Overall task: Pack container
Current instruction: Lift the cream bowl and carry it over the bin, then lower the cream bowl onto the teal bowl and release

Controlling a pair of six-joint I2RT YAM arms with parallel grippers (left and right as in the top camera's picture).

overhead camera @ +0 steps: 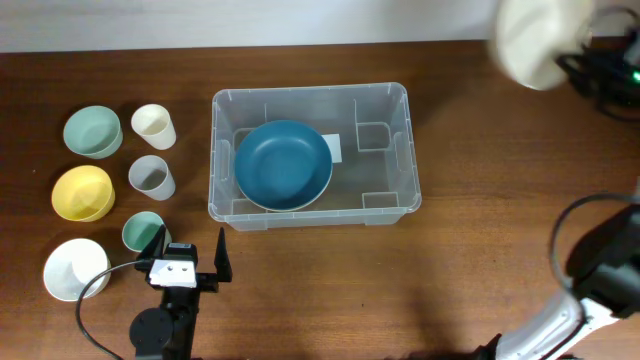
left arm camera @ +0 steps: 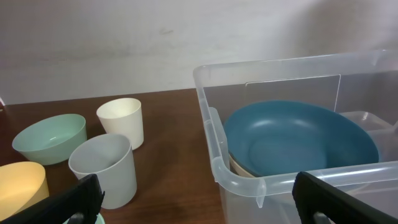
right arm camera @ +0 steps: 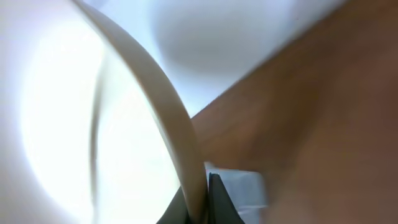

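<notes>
The clear plastic container (overhead camera: 310, 92) stands in the middle of the table, its near corner close in the left wrist view (left arm camera: 214, 155). A blue bowl (overhead camera: 283, 163) lies inside it, stacked on a cream bowl (left arm camera: 239, 168) whose edge just shows. My left gripper (overhead camera: 192, 252) hangs open and holds nothing in front of the container's left corner (left arm camera: 199, 202). At the far right, above the table, my right gripper (right arm camera: 204, 199) is shut on the rim of a cream-white bowl (overhead camera: 538, 40), which fills the left part of the right wrist view (right arm camera: 155, 106).
Left of the container stand a green bowl (overhead camera: 93, 131), a cream cup (overhead camera: 154, 126), a grey cup (overhead camera: 152, 177), a yellow bowl (overhead camera: 82, 192), a teal cup (overhead camera: 143, 231) and a white bowl (overhead camera: 75, 268). The teal cup sits just by my left finger.
</notes>
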